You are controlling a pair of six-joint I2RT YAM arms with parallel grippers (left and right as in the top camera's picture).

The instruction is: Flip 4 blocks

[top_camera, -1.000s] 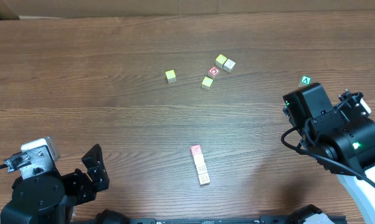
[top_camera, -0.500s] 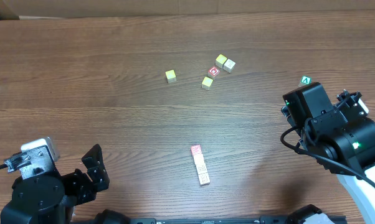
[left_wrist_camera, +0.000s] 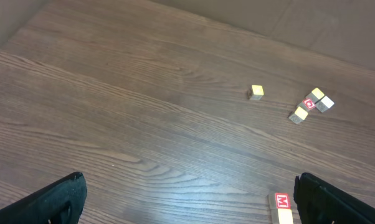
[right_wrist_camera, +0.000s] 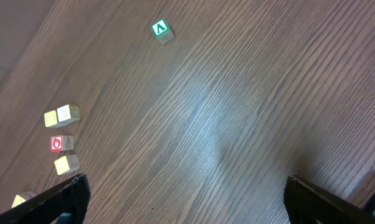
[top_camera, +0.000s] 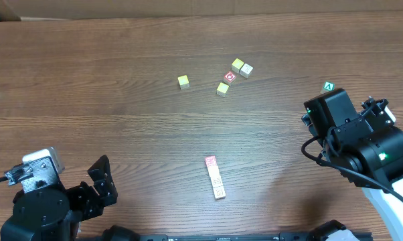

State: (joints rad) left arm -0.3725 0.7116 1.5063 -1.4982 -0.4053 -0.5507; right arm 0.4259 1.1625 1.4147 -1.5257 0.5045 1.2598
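Observation:
A short row of blocks (top_camera: 215, 177) lies end to end at the near middle of the table, its far end the red block with a white "M" (top_camera: 211, 161), with cream ones in front of it. In the left wrist view the "M" block (left_wrist_camera: 281, 200) sits just inside the right finger, and the rest of the row runs out of frame. A yellow-green block (top_camera: 183, 82) lies alone farther back. My left gripper (left_wrist_camera: 189, 180) is open and empty at the near left. Open and empty too, my right gripper (right_wrist_camera: 186, 183) hovers over bare wood at the right.
A loose cluster sits at the far middle: a red "O" cube (top_camera: 229, 77), two yellow cubes (top_camera: 222, 88) and a cream one (top_camera: 246, 69). A green "A" cube (top_camera: 329, 87) lies just beyond the right arm (top_camera: 362, 140). A cardboard edge (top_camera: 1, 10) shows at the far left.

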